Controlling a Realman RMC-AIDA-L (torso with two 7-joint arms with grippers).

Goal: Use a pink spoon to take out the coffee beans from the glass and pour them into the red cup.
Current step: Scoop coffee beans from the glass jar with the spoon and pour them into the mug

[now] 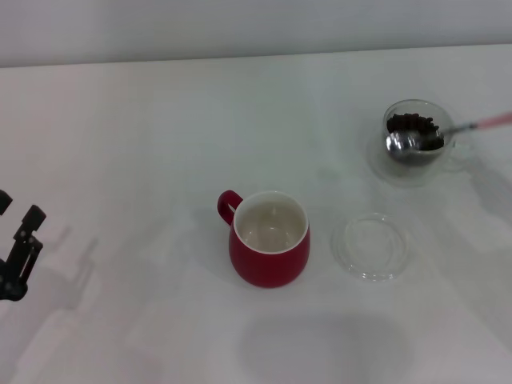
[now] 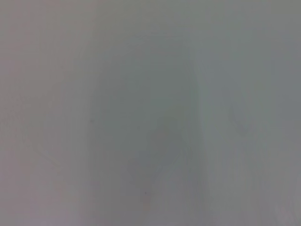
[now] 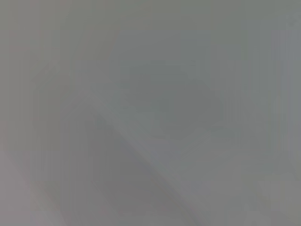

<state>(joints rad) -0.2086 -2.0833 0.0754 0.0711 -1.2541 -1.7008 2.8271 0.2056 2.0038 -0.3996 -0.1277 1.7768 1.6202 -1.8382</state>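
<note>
Left hand (image 1: 18, 240) sits at the far left edge of the head view, well above the surface (image 1: 144, 128), well apart from everything else. Its two dark fingers stand apart with a gap between them, nothing held. Its shadow falls on the surface just beside it

Red cup (image 1: 270, 238) stands upright near the middle, loop handle pointing toward the back-left. White inside, no beans visible in it

Just right of the cup lies a flat clear saucer (image 1: 372, 247), near the cup but not touching

Farther back and to the right stands the glass (image 1: 416, 142), upright, well apart from the cup. Beans (image 1: 414, 125) are heaped inside it, mostly toward the back wall

Spoon (image 1: 448, 133) is in the glass: shiny metal bowl down inside, at the front of the bean heap, stem leaning over the right rim, pink handle end sticking out toward the right edge of the view. Can't tell if any beans sit in the spoon's bowl

Right hand is not in the head view, nothing grips the spoon handle where it shows

Both wrist views give only a blank grey field with faint shadows, no objects or fingers to make out, so can't tell the right hand's state
</note>
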